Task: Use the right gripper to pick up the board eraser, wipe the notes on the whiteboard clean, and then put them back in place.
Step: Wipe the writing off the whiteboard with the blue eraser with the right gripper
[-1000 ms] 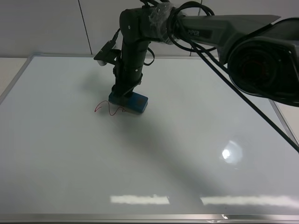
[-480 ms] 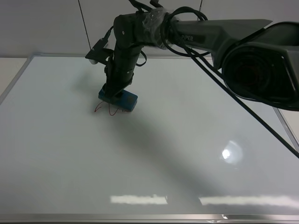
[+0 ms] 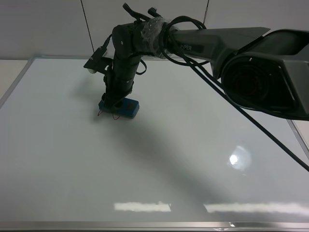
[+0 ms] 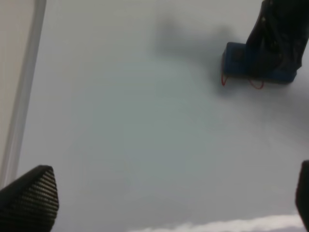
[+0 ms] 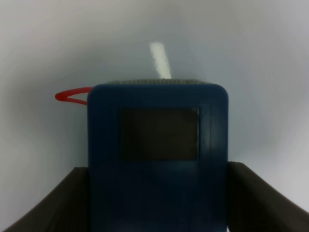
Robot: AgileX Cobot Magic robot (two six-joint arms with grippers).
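Observation:
The whiteboard (image 3: 193, 159) fills most of the exterior high view. My right gripper (image 3: 115, 99) reaches across to the left half and is shut on the teal-blue board eraser (image 3: 119, 108), pressing it flat on the board. The eraser lies over the red notes (image 3: 100, 113); only short red bits stick out at its left end and front edge. In the right wrist view the eraser (image 5: 157, 159) sits between the fingers (image 5: 58, 208), with a red loop (image 5: 72, 95) beside it. The left wrist view shows the eraser (image 4: 239, 60) and red marks (image 4: 256, 86). My left gripper (image 4: 164, 208) is open, apart from them.
The board's silver frame (image 3: 145, 225) runs along the front edge and its left side (image 4: 24, 87). A grey wall stands behind the board. The right arm's black cables (image 3: 251, 121) hang over the right half. Lamp glare (image 3: 239, 158) shows on the board.
My right gripper has slid the eraser to the left across the red scribble. Less of the red line shows now than before.

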